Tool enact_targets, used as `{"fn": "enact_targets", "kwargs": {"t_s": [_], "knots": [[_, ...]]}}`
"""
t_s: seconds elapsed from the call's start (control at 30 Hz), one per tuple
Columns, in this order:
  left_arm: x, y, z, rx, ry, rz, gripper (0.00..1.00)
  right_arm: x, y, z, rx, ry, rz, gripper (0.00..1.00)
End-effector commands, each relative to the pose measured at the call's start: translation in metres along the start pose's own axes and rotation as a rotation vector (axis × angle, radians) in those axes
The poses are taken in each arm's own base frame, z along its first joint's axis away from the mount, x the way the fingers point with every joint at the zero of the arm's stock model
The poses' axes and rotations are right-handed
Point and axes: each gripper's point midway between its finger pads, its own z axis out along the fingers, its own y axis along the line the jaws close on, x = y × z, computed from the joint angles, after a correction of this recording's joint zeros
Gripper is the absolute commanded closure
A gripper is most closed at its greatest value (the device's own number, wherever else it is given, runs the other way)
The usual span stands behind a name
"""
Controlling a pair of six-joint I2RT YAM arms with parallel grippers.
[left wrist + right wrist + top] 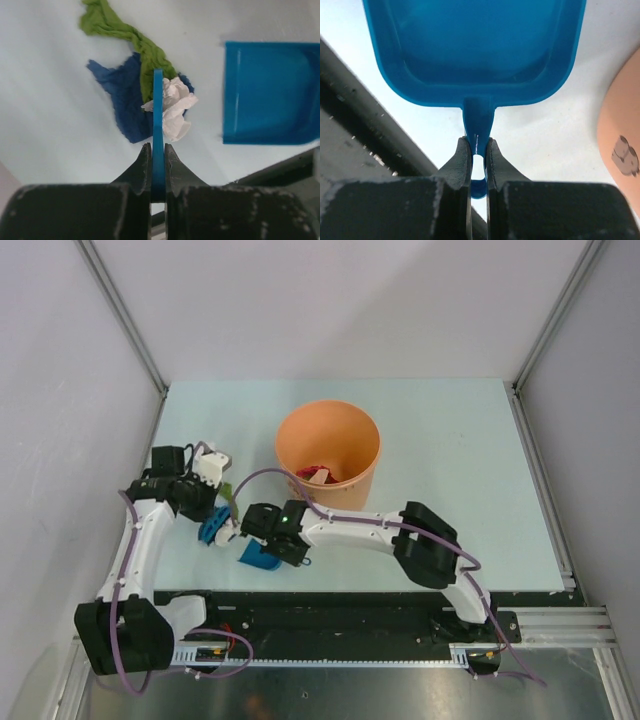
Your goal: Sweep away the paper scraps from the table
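left gripper (158, 149), right gripper (478, 144) clamped; arms bent inward

The left gripper (158, 150) is pinching a thin blue tool (158, 107), seen edge-on, with both jaws pressing against it. Beyond it, 3 paper scraps (131, 117) are lying bunched on the table (45, 100). The white scrap (176, 107) is touching the tool and overlapping the dark blue scrap (120, 92), and the green scrap (122, 32) is trailing away. A blue dustpan (272, 92) is held by its handle in the right gripper, near the table's railed edge.

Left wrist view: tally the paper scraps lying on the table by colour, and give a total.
Green scrap: 1
Dark blue scrap: 1
White scrap: 1
Total: 3
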Motion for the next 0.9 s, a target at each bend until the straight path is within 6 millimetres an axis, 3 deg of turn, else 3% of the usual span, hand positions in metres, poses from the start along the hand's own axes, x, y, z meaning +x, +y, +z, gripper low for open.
{"fn": "enact_targets", "kwargs": {"t_s": [0.0,0.07,0.1,0.23,0.37,0.5,0.67,0.87], "knots": [[0.005,-0.026,0.003,0.138,0.005,-0.034,1.0,-0.011,-0.011,0.007,0.059,0.006,0.048,1.0],[-0.001,-0.034,-0.004,0.177,-0.016,0.001,1.0,-0.021,-0.013,0.01,0.06,-0.027,0.04,1.0],[-0.002,-0.046,-0.012,0.222,-0.027,0.015,1.0,-0.025,-0.013,0.011,0.057,-0.043,0.041,1.0],[-0.024,-0.064,-0.043,0.283,-0.133,0.077,1.0,-0.043,-0.003,0.016,-0.035,-0.119,0.045,1.0],[-0.025,-0.068,-0.05,0.301,-0.151,0.102,1.0,-0.062,0.006,0.008,-0.102,-0.224,0.051,1.0],[-0.029,-0.069,-0.055,0.304,-0.165,0.104,1.0,-0.061,0.009,-0.003,-0.182,-0.277,0.061,1.0],[-0.046,-0.05,-0.072,0.208,-0.203,0.096,1.0,-0.045,0.01,-0.018,-0.224,-0.335,0.066,1.0],[-0.065,-0.021,-0.097,0.068,-0.248,0.092,1.0,-0.034,0.014,-0.029,-0.139,-0.38,-0.095,1.0]]}}
